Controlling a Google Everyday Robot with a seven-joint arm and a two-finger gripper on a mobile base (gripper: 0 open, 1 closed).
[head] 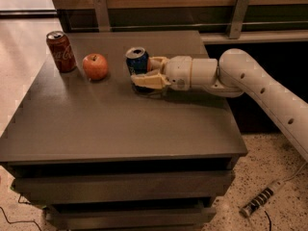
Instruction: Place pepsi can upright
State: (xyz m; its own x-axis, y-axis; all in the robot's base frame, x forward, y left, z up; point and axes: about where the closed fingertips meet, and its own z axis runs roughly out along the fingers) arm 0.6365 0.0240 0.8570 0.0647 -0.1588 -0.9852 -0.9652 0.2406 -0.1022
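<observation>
The pepsi can (137,60) is blue with a silver top and stands upright at the back middle of the grey table (120,124). Its base is at or just above the tabletop. My gripper (143,71) reaches in from the right. Its tan fingers (146,81) are closed on the can's right side, one in front and one behind. The lower part of the can is hidden by the front finger.
A red cola can (60,51) stands upright at the table's back left, with a red apple (95,66) just right of it. A wooden wall panel with metal brackets runs behind the table. A power strip (262,198) lies on the floor at the right.
</observation>
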